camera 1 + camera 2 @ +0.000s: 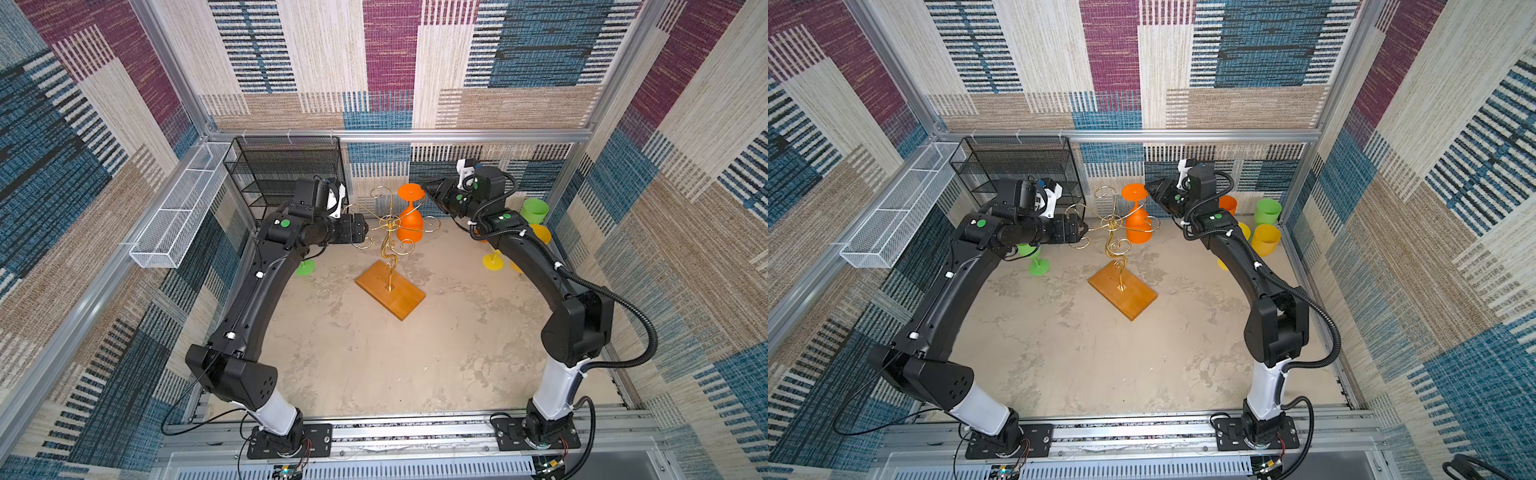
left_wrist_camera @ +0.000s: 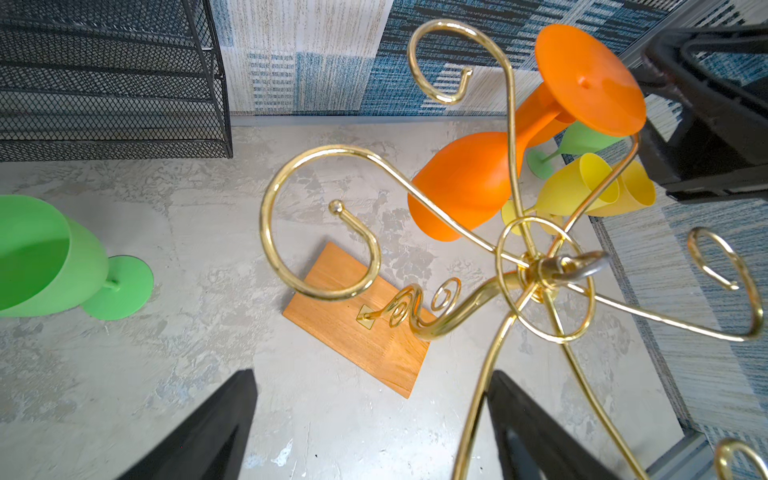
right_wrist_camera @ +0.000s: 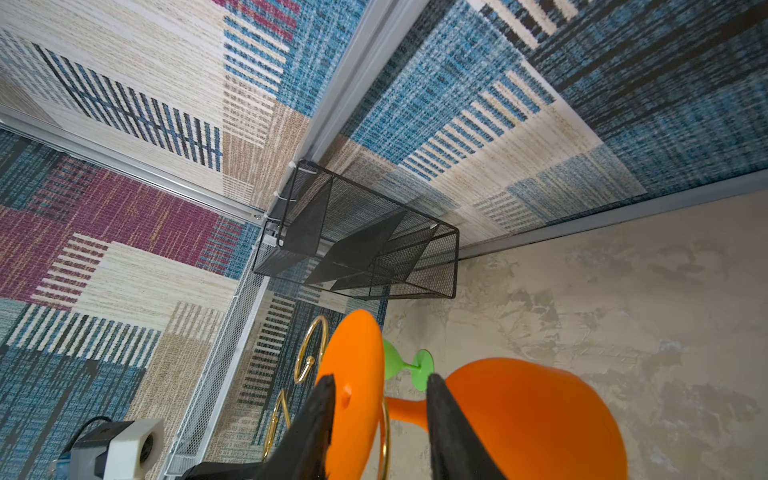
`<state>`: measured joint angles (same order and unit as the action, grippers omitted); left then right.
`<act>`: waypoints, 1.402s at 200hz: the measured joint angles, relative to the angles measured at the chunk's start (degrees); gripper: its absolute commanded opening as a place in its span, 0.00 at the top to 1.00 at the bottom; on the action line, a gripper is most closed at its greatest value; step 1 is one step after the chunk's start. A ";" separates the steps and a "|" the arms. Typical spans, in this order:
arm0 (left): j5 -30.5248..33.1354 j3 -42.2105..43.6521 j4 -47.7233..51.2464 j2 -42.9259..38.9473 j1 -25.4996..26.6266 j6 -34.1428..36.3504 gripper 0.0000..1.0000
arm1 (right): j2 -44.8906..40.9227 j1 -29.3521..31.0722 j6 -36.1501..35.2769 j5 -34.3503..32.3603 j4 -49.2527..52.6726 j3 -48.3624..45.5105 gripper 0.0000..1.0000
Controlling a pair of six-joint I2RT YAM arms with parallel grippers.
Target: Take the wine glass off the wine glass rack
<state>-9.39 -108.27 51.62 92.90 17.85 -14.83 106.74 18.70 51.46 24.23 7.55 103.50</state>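
The wine glass rack [image 1: 390, 289] stands mid-table, the orange wine glass [image 1: 409, 227] hanging bowl-down at its 1 o'clock: not off yet. My right gripper [image 3: 380, 384] is only at the rim of its foot, jaws apart (no squeeze I can see); the left gripper [image 2: 370, 374] gapes empty at 9 o'clock.

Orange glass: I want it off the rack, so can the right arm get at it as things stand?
Probably yes: the right arm's jaws stand part open just beside the orange glass's foot, and nothing seems to block them. Only the rack's wire loop holding the stem sits close.
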 measured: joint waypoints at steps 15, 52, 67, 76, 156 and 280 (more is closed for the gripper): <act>0.00 -0.02 -0.52 0.22 0.02 -0.02 0.10 | 0.50 0.11 0.09 0.92 -0.35 0.35 0.65; 0.02 -0.02 -1.36 0.39 0.02 -0.02 0.11 | 1.77 1.03 0.33 2.36 -0.24 1.79 0.69; 0.02 0.15 -1.46 0.46 0.02 -0.15 0.11 | 1.81 1.22 0.31 2.49 0.15 2.23 0.73; 0.02 0.35 -1.57 0.52 0.02 -0.20 0.11 | 1.84 1.20 0.28 2.75 0.37 2.40 0.73; -0.02 0.48 -1.86 0.81 0.02 -0.24 0.11 | 1.79 1.20 -0.59 2.21 0.94 2.97 0.70; -0.17 0.52 -2.29 0.70 0.04 -0.24 0.12 | 0.00 1.79 -2.27 0.61 0.96 2.93 0.67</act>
<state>-9.56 -107.74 49.32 93.60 17.89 -15.07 106.74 20.49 49.19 24.84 8.51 106.43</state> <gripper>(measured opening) 0.885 0.329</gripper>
